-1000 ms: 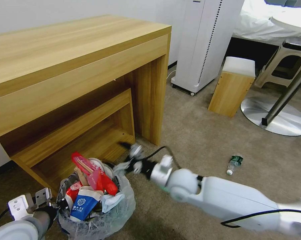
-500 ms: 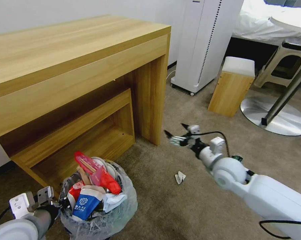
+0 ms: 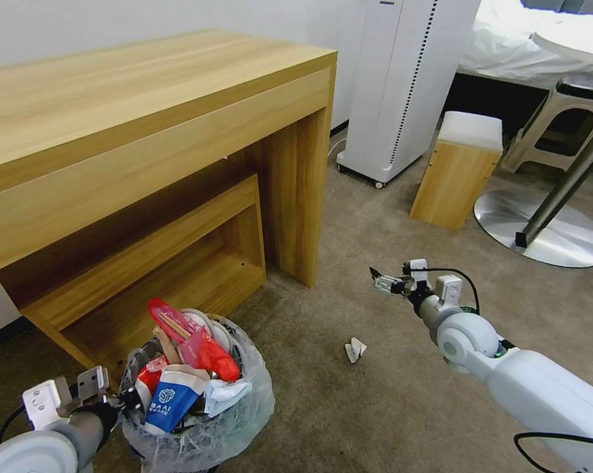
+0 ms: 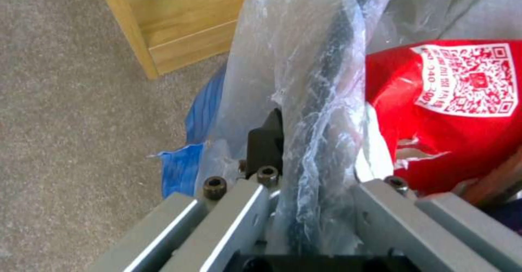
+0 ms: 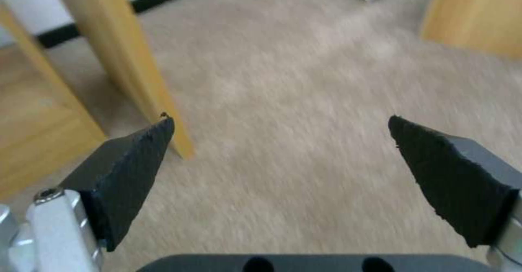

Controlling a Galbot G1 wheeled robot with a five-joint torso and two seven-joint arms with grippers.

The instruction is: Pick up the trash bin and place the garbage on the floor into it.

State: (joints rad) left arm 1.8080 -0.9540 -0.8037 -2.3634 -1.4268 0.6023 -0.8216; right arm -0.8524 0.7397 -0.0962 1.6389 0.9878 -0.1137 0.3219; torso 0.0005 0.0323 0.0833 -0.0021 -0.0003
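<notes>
My left gripper (image 3: 122, 402) is clamped on the rim of the trash bin (image 3: 201, 430); in the left wrist view its fingers (image 4: 265, 143) pinch the dark rim and the crinkled clear liner between them, with a red printed wrapper (image 4: 456, 105) pressed up just beside the inner finger. The bin sits low at my left on the floor (image 3: 375, 407), close in front of the wooden desk (image 3: 145, 131), and it is heaped: a red wrapper (image 3: 201, 348) with wooden sticks in it, a blue-and-white paper cup (image 3: 168, 399) and white tissue show above the bag. My right gripper (image 3: 381, 281) hangs in the air over the beige carpet, out past the desk's leg (image 3: 306, 197), with its two black pads (image 5: 136, 162) spread wide and nothing between them. Below and a little nearer to me than that gripper lies a small white folded scrap (image 3: 355, 349) on the carpet, apart from the bin and from both arms. Just behind my right wrist I can make out a sliver of green (image 3: 468, 309), too hidden to say what it is. Farther off stand a white appliance (image 3: 401, 85), a small wooden stool (image 3: 459, 169) and the round metal base of a table (image 3: 539, 230).
</notes>
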